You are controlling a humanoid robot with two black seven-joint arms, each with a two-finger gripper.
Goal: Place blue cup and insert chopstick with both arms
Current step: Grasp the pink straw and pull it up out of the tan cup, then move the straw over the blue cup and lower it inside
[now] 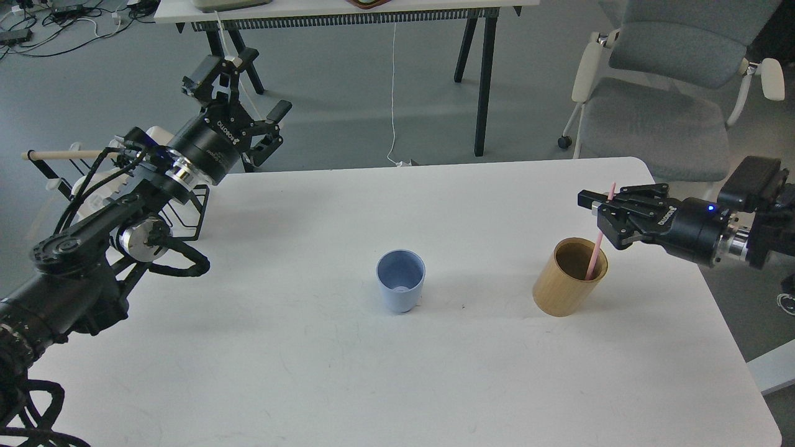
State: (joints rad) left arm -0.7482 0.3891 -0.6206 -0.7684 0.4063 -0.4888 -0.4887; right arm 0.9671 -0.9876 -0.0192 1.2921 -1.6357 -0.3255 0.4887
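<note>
The blue cup [400,289] stands upright and empty at the middle of the white table [372,385]. The pink chopstick [597,245] leans with its lower end inside the tan wooden holder [566,284] at the right. Its top runs up between the fingers of my right gripper [605,214]. The right gripper is shut on the chopstick, just above and right of the holder's rim. My left gripper [251,87] is open and empty, raised beyond the table's back left corner, far from the cup.
A black wire rack [186,214] with a pale wooden rod [59,154] and white mugs [90,186] stands at the table's left edge behind my left arm. A grey office chair [658,112] stands past the back right corner. Another table's legs [484,81] are behind.
</note>
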